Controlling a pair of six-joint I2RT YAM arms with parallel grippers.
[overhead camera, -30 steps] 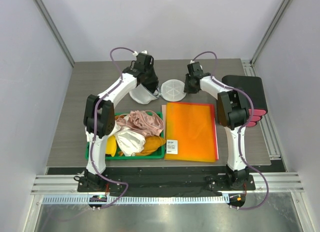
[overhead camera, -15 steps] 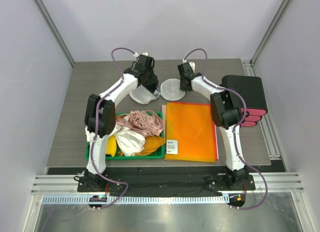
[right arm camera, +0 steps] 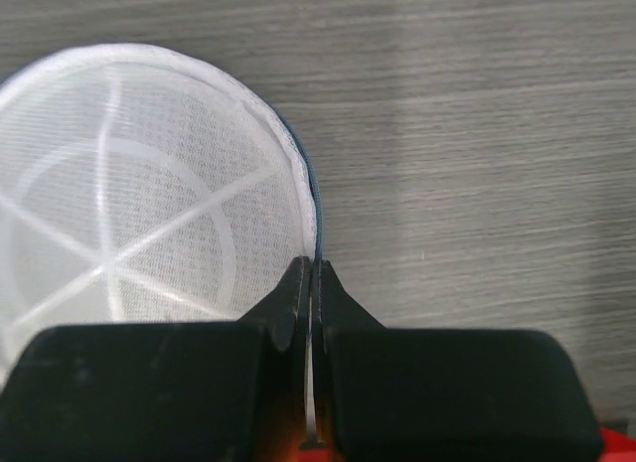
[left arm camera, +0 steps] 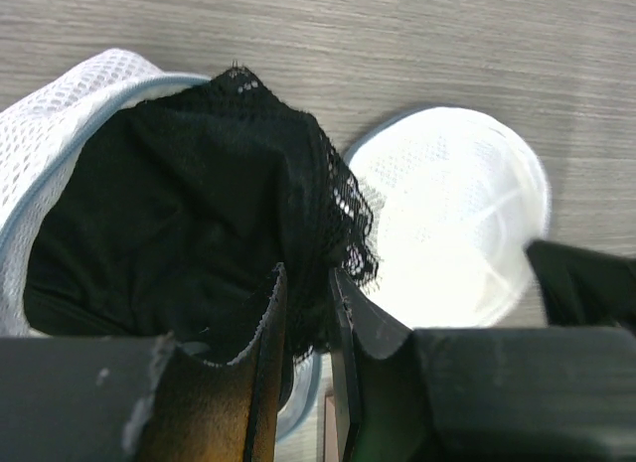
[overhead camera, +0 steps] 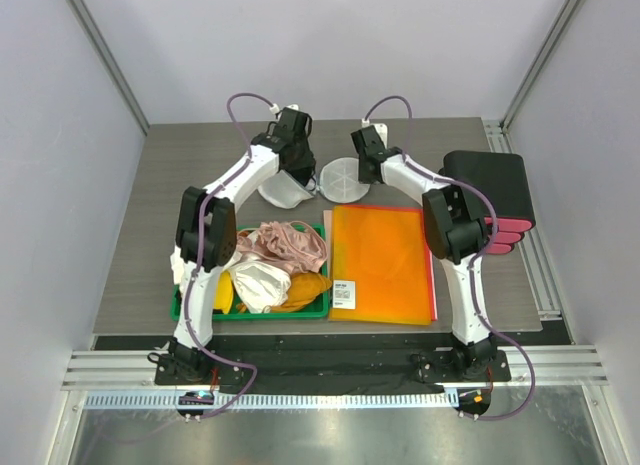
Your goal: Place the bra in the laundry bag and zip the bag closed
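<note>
The black lacy bra [left arm camera: 179, 214] lies bunched inside the white mesh laundry bag [left arm camera: 60, 114], whose mouth stands open. The bag [overhead camera: 283, 193] sits at the back of the table. My left gripper [left arm camera: 306, 283] is nearly closed, pinching the bra's lace edge at the bag's mouth; in the top view it [overhead camera: 290, 160] hovers right above the bag. The round flap [right arm camera: 129, 204] lies flat beside the bag [overhead camera: 343, 177]. My right gripper [right arm camera: 312, 268] is shut on the flap's blue zipper rim [right arm camera: 316, 224], at the flap's right edge [overhead camera: 362, 165].
A green tray [overhead camera: 250, 313] in front of the bag holds pink, white and yellow garments. An orange folder [overhead camera: 380, 265] lies right of it. A black box [overhead camera: 490, 180] with pink items stands at the right edge.
My right gripper has closed on the flap's edge and the flap has shifted slightly left. The left gripper stays at the bag.
</note>
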